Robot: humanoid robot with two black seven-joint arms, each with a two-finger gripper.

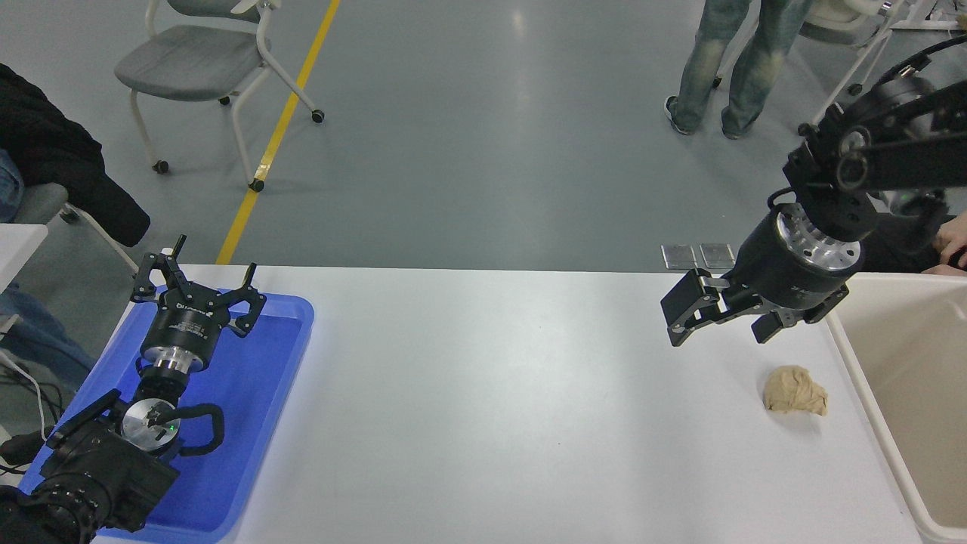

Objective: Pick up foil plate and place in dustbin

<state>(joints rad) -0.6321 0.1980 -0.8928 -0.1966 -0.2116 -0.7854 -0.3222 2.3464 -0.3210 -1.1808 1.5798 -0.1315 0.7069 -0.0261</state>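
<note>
The foil plate is out of view. The dustbin (918,355) is a large cream-beige bin at the table's right edge, cut off by the picture. My right gripper (718,331) is open and empty. It hangs over the white table just left of the bin's far corner, above and left of a tan doughy lump (793,391). My left gripper (202,273) is open and parked over the blue tray (257,393) at the lower left.
A person's hand (953,245) shows at the right edge behind the bin. A person's legs (725,68) stand on the floor beyond the table. Wheeled chairs stand at the far left (204,60) and far right.
</note>
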